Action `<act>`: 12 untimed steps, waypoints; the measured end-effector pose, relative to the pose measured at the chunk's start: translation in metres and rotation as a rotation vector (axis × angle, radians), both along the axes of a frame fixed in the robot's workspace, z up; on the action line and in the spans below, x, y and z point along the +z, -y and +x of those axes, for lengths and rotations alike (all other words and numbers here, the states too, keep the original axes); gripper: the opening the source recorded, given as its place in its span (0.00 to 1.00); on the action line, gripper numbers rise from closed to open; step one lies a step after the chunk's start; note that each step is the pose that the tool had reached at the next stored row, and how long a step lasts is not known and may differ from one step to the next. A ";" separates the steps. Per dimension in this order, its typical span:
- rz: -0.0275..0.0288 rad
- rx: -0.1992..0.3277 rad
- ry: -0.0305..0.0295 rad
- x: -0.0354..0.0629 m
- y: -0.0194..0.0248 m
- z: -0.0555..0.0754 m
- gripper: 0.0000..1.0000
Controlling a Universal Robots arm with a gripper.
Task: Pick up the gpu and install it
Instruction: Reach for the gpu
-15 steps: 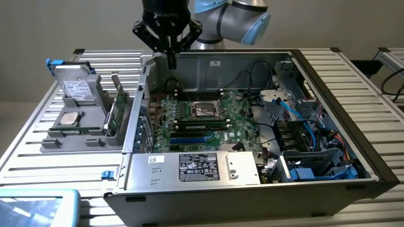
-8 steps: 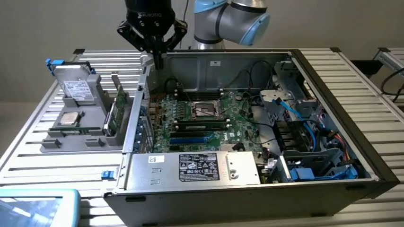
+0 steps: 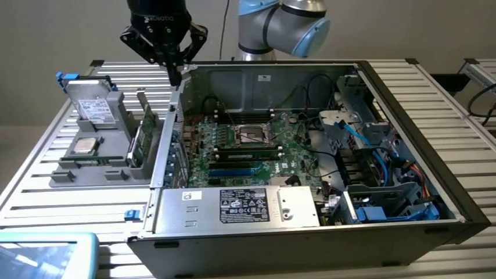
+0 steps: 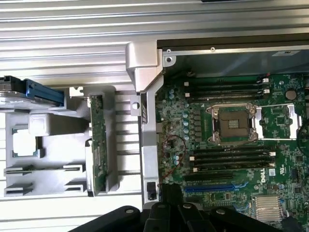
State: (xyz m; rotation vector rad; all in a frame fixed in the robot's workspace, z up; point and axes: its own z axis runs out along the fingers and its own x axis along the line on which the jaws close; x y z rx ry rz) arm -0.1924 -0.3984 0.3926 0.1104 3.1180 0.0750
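Hand: my gripper (image 3: 176, 74) hangs over the top edge of the computer case (image 3: 310, 250) wall. The fingers are pressed together with nothing between them.
Gpu: the gpu (image 3: 144, 136) stands on edge in a slot of the grey holder (image 3: 104, 174). It is below my hand, just outside the case wall, well apart from my fingertips and untouched.
Gpu face: the green circuit side is turned toward the case.
Motherboard: the motherboard (image 3: 248, 145) lies flat below my hand on the opposite side of that wall from the gpu.
Hard drive: a silver hard drive (image 3: 94, 107) with a white label leans in the holder, beyond the gpu from my hand.
Flat part: a square part (image 3: 83, 145) lies flat in the holder beside the drive. It is possibly a processor, but the detail is too coarse to be sure.
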 end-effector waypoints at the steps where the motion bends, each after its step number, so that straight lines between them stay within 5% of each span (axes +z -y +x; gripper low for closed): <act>1: 0.0000 0.000 0.0000 0.0000 0.0000 -0.003 0.12; 10: 0.0000 0.000 0.0006 -0.0003 -0.0001 -0.032 0.12; 12: -0.0001 0.000 0.0053 -0.0007 -0.0001 -0.037 0.12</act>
